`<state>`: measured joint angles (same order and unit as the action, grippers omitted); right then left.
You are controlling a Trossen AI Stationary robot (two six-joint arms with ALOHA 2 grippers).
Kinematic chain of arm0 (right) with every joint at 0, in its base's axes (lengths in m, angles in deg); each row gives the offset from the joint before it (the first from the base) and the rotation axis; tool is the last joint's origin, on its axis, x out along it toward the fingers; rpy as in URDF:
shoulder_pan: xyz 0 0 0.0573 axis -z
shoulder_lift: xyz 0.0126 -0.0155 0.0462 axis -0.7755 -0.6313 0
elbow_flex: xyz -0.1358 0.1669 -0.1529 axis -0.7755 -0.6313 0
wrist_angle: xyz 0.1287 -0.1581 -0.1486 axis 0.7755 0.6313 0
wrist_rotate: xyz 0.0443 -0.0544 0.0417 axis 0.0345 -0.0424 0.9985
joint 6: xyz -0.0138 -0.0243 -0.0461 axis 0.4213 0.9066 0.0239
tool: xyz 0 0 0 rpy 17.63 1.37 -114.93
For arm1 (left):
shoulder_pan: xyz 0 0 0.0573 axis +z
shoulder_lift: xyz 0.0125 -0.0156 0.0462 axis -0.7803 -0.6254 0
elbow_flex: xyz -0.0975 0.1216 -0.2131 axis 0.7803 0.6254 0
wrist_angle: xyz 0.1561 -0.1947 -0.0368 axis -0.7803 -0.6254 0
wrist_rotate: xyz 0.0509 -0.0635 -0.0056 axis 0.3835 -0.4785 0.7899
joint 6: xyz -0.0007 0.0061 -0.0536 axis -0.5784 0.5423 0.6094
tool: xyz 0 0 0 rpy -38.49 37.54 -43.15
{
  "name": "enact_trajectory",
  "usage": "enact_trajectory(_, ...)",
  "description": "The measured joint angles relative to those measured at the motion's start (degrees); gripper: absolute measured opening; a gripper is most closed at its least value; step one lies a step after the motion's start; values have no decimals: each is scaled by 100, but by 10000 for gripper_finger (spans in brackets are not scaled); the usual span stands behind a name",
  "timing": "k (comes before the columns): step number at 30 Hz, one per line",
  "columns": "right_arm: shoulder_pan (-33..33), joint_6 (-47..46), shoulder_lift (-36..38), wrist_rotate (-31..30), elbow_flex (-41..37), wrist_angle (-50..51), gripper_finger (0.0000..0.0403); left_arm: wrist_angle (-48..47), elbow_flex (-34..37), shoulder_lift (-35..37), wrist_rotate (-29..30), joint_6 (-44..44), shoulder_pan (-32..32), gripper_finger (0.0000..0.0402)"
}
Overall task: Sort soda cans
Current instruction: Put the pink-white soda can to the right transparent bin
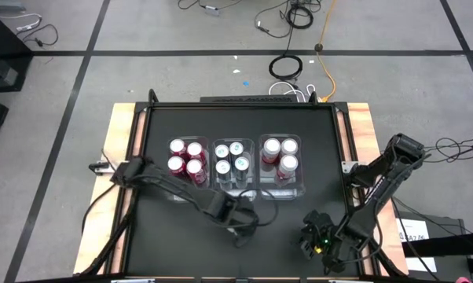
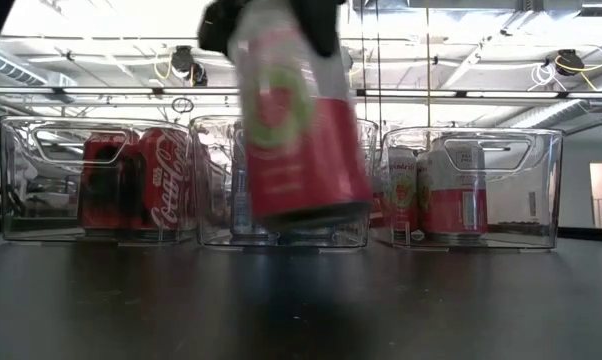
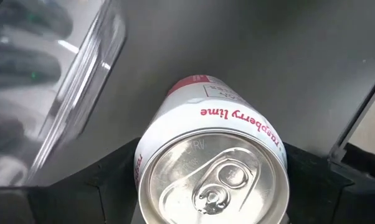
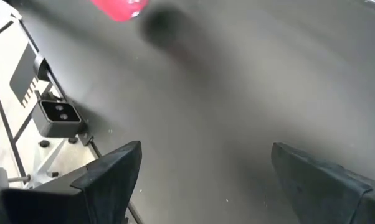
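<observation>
My left gripper (image 1: pixel 238 224) is near the table's middle, in front of the bins, shut on a pink-and-white soda can (image 2: pixel 301 130) with a silver top (image 3: pixel 212 180), lettered "raspberry lime". My right gripper (image 1: pixel 311 236) hovers open over bare table at the near right (image 4: pixel 200 174), touching nothing. Three clear bins stand in a row. The left bin (image 2: pixel 21 180) holds red cans (image 1: pixel 186 159), the middle bin (image 1: pixel 214 185) holds blue cans (image 1: pixel 231 158), and the right bin (image 2: pixel 541 180) holds pink-and-white cans (image 1: pixel 280 156). All those cans stand upright on their bases. My left gripper pinches the can's upper wall, just under the silver rim (image 3: pixel 175 124), between its two fingers (image 3: pixel 113 180), one on each side. The fingers come from above. The can hangs below them, tilted, its base (image 2: pixel 311 212) lifted clear of the table.
The black tabletop (image 1: pixel 166 228) is bare in front of the bins. The middle bin's clear wall (image 3: pixel 81 93) stands close beside the held can. Wooden table edges (image 1: pixel 119 134) run along both sides, and a camera mount (image 4: pixel 56 115) sits at the table's edge near my right gripper.
</observation>
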<state>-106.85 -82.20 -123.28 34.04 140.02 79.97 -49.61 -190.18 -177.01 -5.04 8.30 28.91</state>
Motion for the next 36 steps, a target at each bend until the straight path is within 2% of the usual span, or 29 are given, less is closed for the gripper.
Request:
enact_trajectory(8, -96, -117, 0, -5, 0, -2, 351, -319, -1077, -804, -176, -562, 224, 307)
enact_trajectory(15, -112, -121, 0, -9, 0, 0, 351, -860, -1244, -940, -304, -602, 286, 307)
enact_trajectory(23, -112, -107, 0, -13, 0, 57, 351, -858, -1241, -940, -305, -568, 286, 308)
enact_trajectory(31, -112, -116, 0, -15, 0, 63, 351, -300, -1237, -940, -508, -570, 303, 382)
enact_trajectory(36, -112, -120, 0, -15, 0, 61, 351, 243, -1237, -940, -485, -570, 339, 394)
